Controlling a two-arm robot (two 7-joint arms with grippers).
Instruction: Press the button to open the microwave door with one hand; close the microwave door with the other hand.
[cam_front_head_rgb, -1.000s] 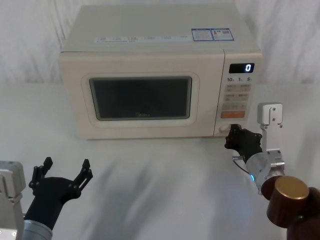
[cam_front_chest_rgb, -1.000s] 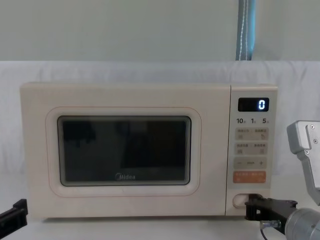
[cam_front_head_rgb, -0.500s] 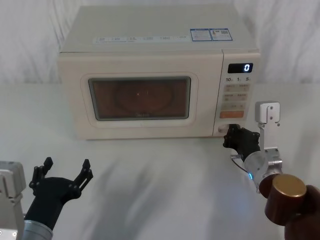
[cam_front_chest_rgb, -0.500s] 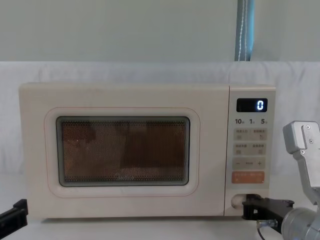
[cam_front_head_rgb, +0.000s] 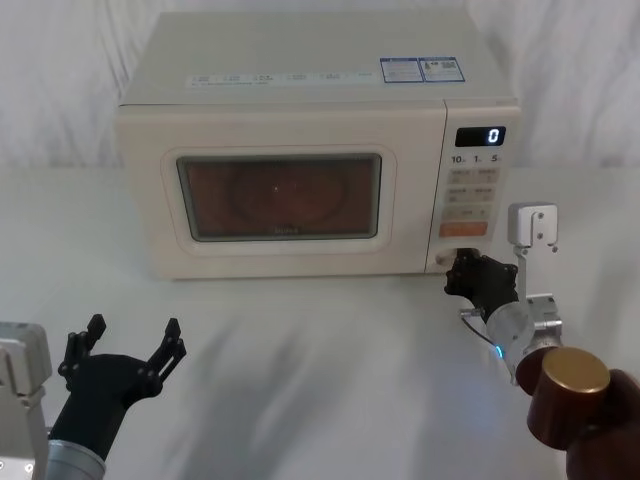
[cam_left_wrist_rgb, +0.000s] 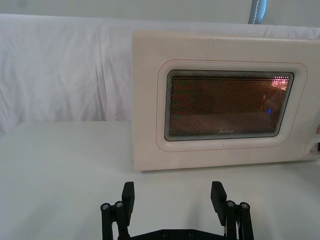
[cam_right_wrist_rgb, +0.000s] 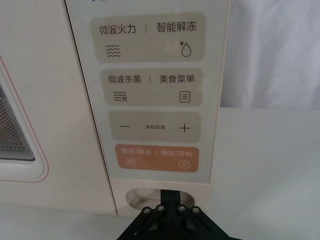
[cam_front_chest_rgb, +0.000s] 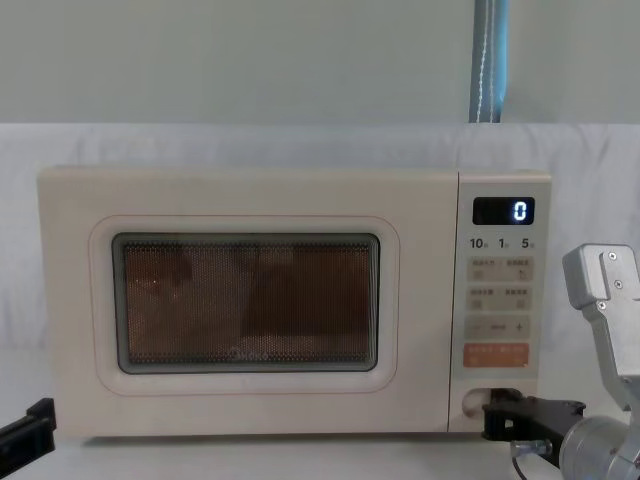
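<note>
The microwave sat in the upper centre of the head view on a white-draped table. Its door filled the wide left part of the front, and the window glowed reddish-brown from the light inside. The door looked flush or very nearly flush with the control panel; whether it had sprung ajar could not be told.

The button lay at the foot of the control panel, below the orange key, toward the lower right of the chest view. The right gripper was at the lower right of the head view, its black prongs drawn together into a closed tip that reached the button's recess (in the right wrist view that tip covered the middle of the cream oval). The display above read 0.

The left gripper hung low at the lower left of the head view, well apart from the microwave, its prongs spread wide with nothing between them. From the left wrist view the two fingertips stood apart in front of the lit window.
</note>
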